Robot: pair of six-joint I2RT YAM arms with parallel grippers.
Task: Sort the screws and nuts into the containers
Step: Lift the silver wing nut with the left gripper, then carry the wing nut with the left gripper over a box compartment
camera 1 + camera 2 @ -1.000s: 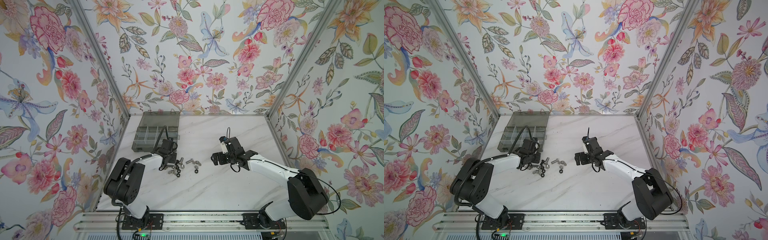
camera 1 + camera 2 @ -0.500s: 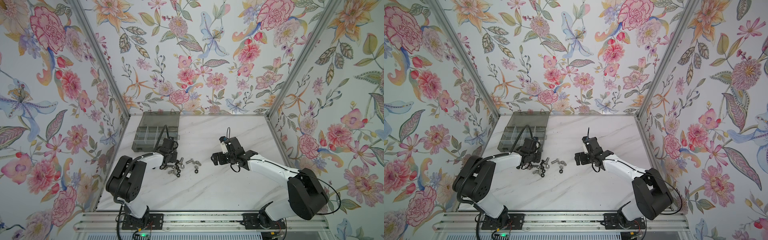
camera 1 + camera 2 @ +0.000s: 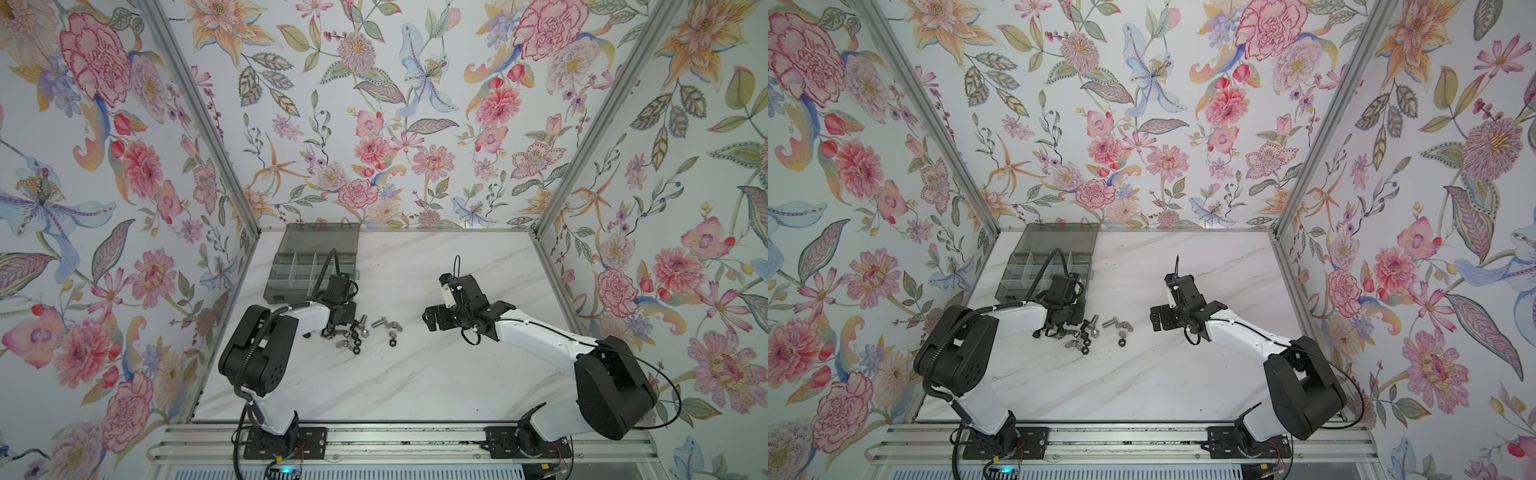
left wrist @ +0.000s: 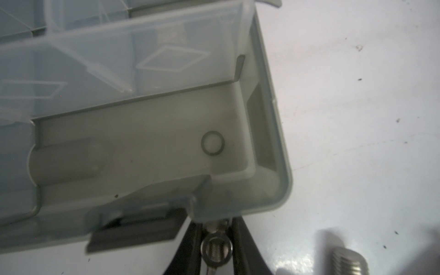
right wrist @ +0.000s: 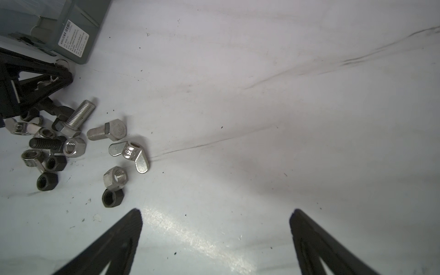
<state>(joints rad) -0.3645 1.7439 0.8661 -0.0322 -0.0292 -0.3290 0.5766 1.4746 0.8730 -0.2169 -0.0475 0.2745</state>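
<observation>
Left wrist view: pinching silver wing nut (image 4: 216,250) narrowly in left gripper (image 4: 216,232), low at outer corner of organiser box (image 4: 282,166); probably needing lifting straight above the wall first, then carrying over the empty nearest cell (image 4: 142,147), without loosening the squeeze.

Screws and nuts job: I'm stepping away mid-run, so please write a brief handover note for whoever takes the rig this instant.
Left gripper: shut on a silver wing nut, just outside the front wall of the organiser box, not yet over a cell.
Right gripper: open, nothing in it, over bare table.
Things: the other screws and nuts lie loose in a pile on the table between the arms.
Done: no part shows in the cells in view.
Left: drop the wing nut into a cell, then sort the whole pile.
</observation>
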